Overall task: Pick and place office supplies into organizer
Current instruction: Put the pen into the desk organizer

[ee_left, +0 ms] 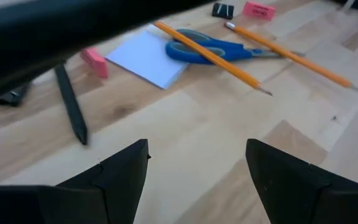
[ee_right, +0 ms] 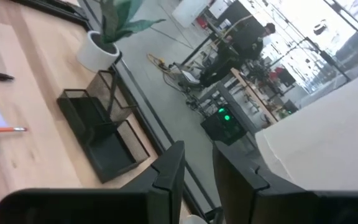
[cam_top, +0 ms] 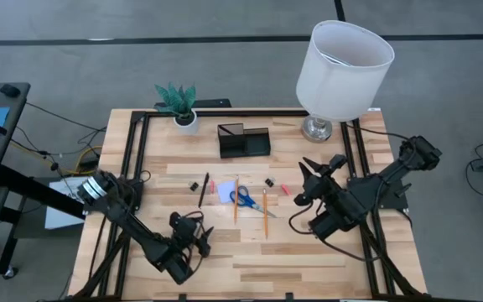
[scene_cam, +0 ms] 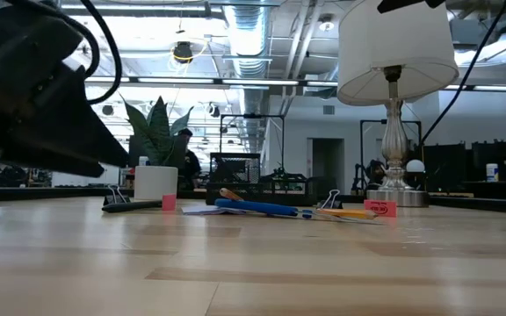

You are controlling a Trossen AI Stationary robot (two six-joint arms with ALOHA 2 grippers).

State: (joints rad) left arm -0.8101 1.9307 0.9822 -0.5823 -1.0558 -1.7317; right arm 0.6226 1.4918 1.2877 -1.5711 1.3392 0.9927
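So here's where I'm at: my left gripper (cam_top: pixel 201 237) sits low toward the near edge of the table (cam_top: pixel 325 268), fingers spread wide with nothing between them, and the whole pile of office supplies lies straight ahead of it, toward the middle of the table. Closest to me is the black pen (ee_left: pixel 71 104), lying with its long axis running roughly away from me toward the far edge, so it points along my reach rather than across it. I'd guess I hardly need to turn the wrist for the fingers to straddle it. Just past that there's a pale note pad (ee_left: pixel 146 56) with the blue-handled scissors (ee_left: pixel 211 50) partly on it, and one pencil (ee_left: pixel 210 56) lies across the scissors, with a second pencil (ee_left: pixel 291 56) off to the side. A pink bit (ee_left: pixel 94 60) sits beside the pad. The organizer (cam_top: pixel 243 141) is further on, near the far edge, between the potted plant (cam_top: pixel 179 105) and the lamp (cam_top: pixel 342 63), empty as far as I can see. My right gripper (cam_top: pixel 313 168) is up off the table on the right side with its fingers nearly together, holding nothing, aimed toward the organizer. So left is clearly the nearer arm for the pen, and right is closer to the drop-off.
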